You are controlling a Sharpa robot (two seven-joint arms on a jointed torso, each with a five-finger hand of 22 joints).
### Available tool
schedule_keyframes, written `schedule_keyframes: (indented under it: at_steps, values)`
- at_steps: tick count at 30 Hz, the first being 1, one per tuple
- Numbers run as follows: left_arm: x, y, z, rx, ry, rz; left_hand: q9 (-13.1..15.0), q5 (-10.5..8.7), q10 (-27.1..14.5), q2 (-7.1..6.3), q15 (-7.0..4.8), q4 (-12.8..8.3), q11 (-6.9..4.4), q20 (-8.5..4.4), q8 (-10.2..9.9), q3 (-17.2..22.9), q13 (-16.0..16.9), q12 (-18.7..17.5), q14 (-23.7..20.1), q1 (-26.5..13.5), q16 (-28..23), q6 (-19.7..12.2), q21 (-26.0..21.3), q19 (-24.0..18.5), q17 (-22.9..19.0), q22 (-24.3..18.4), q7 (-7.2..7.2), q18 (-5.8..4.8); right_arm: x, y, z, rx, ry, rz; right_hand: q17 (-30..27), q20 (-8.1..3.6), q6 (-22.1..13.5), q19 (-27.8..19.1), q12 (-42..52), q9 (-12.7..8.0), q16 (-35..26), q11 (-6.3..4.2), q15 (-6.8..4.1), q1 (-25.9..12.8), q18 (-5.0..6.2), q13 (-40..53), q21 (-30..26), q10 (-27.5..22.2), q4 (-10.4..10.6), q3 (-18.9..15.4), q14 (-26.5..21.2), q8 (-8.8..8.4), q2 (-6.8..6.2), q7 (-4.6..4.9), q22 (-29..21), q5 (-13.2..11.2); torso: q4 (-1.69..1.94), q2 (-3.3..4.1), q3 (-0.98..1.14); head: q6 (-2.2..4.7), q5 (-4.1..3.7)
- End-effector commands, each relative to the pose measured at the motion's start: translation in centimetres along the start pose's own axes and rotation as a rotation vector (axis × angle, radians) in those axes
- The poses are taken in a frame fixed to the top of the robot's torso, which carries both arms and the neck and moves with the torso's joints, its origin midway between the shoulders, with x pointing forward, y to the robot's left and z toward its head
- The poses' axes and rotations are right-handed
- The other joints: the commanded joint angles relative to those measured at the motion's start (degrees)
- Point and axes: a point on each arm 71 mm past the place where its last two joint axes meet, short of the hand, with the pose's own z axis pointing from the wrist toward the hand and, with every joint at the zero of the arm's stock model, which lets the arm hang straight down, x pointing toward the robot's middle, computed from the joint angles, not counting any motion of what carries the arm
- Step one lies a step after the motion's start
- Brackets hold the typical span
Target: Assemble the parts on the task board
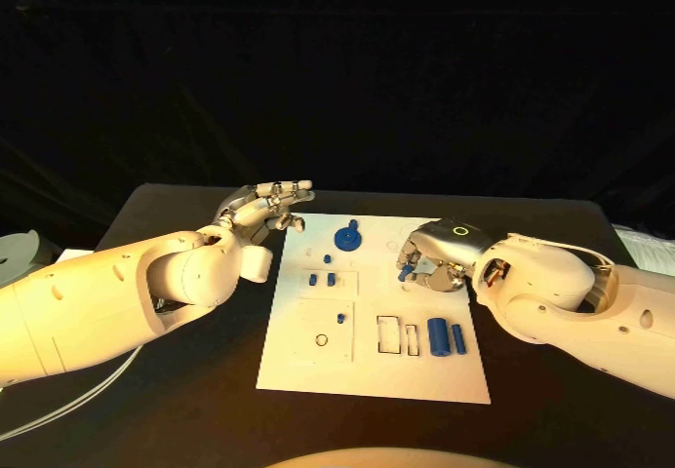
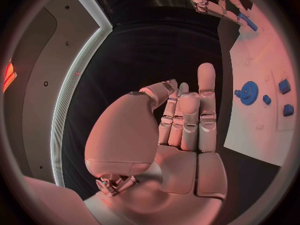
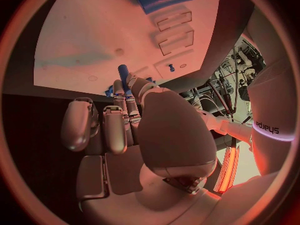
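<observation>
My right silver hand [image 1: 426, 261] pinches a small blue cylindrical peg [image 3: 123, 76] over the white plastic task board [image 1: 369, 370] on the black desk [image 1: 155, 409], peg axis pointing toward the board. My left silver hand [image 1: 267, 210] hovers beside the board's far corner, fingers apart, holding nothing.

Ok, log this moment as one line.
left hand: empty, off board's far-left corner | right hand: holds blue peg over task board | blue gear: on board
</observation>
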Motion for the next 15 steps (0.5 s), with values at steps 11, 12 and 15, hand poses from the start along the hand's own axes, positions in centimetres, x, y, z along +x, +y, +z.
schedule_keyframes:
  at_steps: [11, 12, 15]
  values:
    - [0.3, 0.0, 0.1, 0.004, 0.022, -0.012, -0.06, -0.05, -0.41, 0.54, 0.04, -0.01, -0.05, -0.07, 0.01, -0.48, -0.03, 0.39, -0.41, -0.23, 0.0, -0.3, -0.14, -0.46, -0.06, -0.06, 0.06, 0.55, -0.1, 6.8, 0.6, -0.191, -0.043, 0.105, 0.08, -0.34, 0.33, 0.08, -0.86, 0.37, 0.4, -0.11, -0.3, 1.1, 0.38, -0.14, 0.3, 0.74, -0.79, 0.85, 3.34, -0.23, 0.79, 0.32, 0.03, 0.43, 0.0, 0.06, 0.0, -0.2, 0.69]
    - [0.3, 0.0, 0.1, 0.004, 0.023, -0.013, -0.06, -0.05, -0.41, 0.54, 0.04, -0.01, -0.05, -0.07, 0.01, -0.48, -0.03, 0.39, -0.41, -0.23, 0.0, -0.3, -0.14, -0.46, -0.06, -0.06, 0.06, 0.55, 0.1, 7.5, 0.8, -0.21, -0.041, 0.114, 0.1, -0.34, 0.31, 0.08, -0.89, 0.38, 0.41, -0.09, -0.29, 1.11, 0.38, -0.14, 0.3, 0.73, -0.83, 0.89, 3.34, -0.25, 0.79, 0.34, 0.04, 0.44, 0.01, 0.07, 0.0, -0.22, 0.73]
    - [0.4, 0.0, 0.1, 0.003, 0.025, -0.013, -0.06, -0.05, -0.41, 0.54, 0.04, -0.01, -0.05, -0.07, 0.01, -0.48, -0.03, 0.39, -0.41, -0.23, 0.0, -0.3, -0.14, -0.46, -0.06, -0.06, 0.06, 0.55, 0.8, 9.3, 1.2, -0.261, -0.034, 0.135, 0.06, -0.33, 0.25, 0.06, -1.04, 0.38, 0.4, -0.03, -0.25, 1.1, 0.39, -0.15, 0.28, 0.7, -0.98, 1.04, 3.33, -0.33, 0.75, 0.43, -0.01, 0.49, 0.07, 0.1, 0.0, -0.34, 0.93]
